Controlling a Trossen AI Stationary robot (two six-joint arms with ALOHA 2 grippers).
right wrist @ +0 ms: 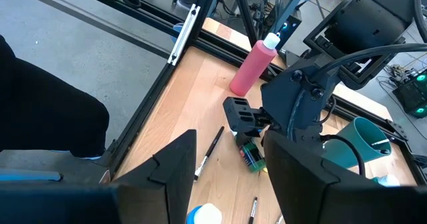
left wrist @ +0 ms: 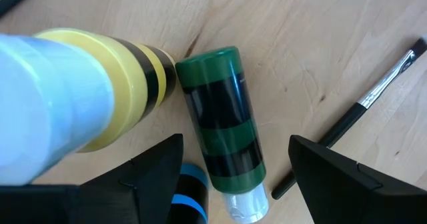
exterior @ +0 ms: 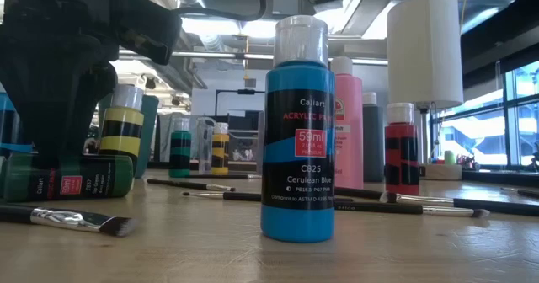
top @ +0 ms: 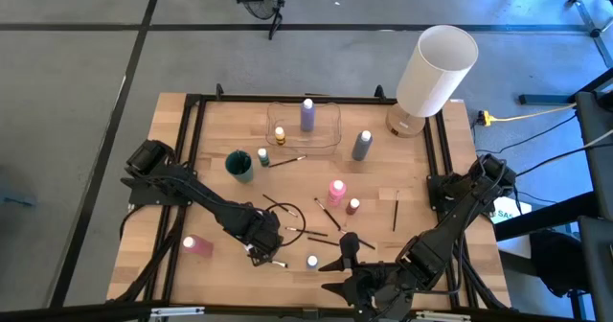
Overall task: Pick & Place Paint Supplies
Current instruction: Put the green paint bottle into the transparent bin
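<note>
A small green paint bottle [left wrist: 223, 117] lies on its side on the wooden table [top: 192, 207]; it also shows in the low view [exterior: 67, 180]. My left gripper [left wrist: 235, 144] is open just above it, one finger on each side, with a gap to the bottle on both sides. In the high view my left gripper [top: 266, 248] is near the table's front middle. A yellow striped bottle [left wrist: 100, 84] stands upright beside it. My right gripper [top: 341, 264] is open and empty near the front edge, beside a blue bottle [exterior: 297, 131].
A clear tray [top: 330, 130] at the back holds a purple bottle [top: 307, 114] and a small yellow one. A grey bottle [top: 361, 145], a teal cup [top: 239, 164], pink bottles [top: 336, 192], loose brushes [top: 395, 210] and a white lamp [top: 436, 68] stand around.
</note>
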